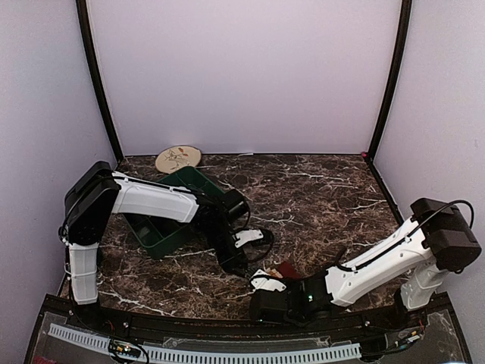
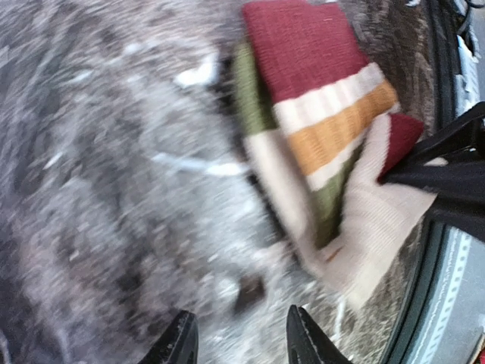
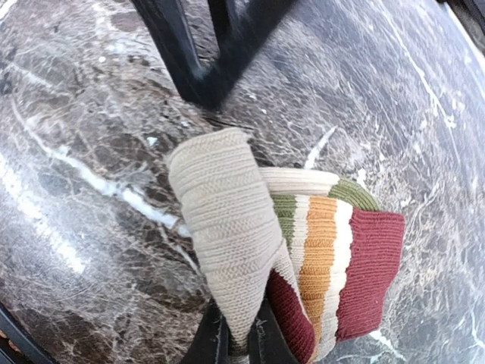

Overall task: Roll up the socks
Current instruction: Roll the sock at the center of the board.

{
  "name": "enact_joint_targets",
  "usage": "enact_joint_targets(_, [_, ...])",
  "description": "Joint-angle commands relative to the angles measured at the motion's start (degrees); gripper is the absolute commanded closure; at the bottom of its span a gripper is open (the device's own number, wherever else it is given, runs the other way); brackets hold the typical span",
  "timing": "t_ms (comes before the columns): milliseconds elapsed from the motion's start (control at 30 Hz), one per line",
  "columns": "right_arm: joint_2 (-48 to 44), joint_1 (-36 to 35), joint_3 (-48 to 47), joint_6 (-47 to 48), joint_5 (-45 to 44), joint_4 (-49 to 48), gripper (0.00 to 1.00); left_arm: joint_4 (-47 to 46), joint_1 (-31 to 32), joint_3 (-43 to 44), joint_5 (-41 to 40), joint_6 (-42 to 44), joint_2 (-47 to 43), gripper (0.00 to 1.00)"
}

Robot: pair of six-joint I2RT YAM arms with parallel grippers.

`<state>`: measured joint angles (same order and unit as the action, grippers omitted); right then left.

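1. Striped sock (image 3: 326, 250) is pinched at its cream ribbed end by the right gripper (image 3: 237, 341). The gripper's two fingers are pressed together on the fabric at the bottom of the right wrist view.
2. From that grip the cream part curls up in a thick fold. The green, orange, cream and dark red bands lie flat beside it on the dark marble table (image 1: 326, 189).
3. Just past the fold, the left gripper (image 2: 239, 343) hangs over the table. Its fingers are spread, with nothing between them and no cloth touching them.
4. In the left wrist view, which is blurred, the striped sock lies up and to the right of those fingertips. The other arm's dark fingers are clamped on its cream edge.
5. From above, both grippers meet near the middle of the table's front edge. The sock shows only as a small red and cream patch between them.
6. Farther out, a green bin (image 1: 159, 235) sits on the left, behind the left arm.
7. A round plate (image 1: 179, 158) rests at the back edge by the wall.
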<state>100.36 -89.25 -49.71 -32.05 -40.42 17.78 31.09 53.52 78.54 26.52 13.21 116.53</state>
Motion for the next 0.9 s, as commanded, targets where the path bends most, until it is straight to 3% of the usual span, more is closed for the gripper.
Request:
enact_joint_targets(0, [-3.4, 2.0, 0.6, -3.6, 3.0, 2.1, 1.0, 2.3, -1.2, -2.1, -4.1, -1.5, -2.6, 0.57])
enact_joint_targets(500, [-7.6, 7.7, 4.9, -7.3, 17.2, -1.4, 1.0, -2.1, -1.3, -6.7, -6.3, -7.4, -8.7, 0.56])
enact_joint_targets(867, [-10.0, 10.9, 8.7, -13.2, 25.8, -4.9, 1.0, -16.4, 4.1, -16.1, -14.1, -10.2, -18.5, 0.55])
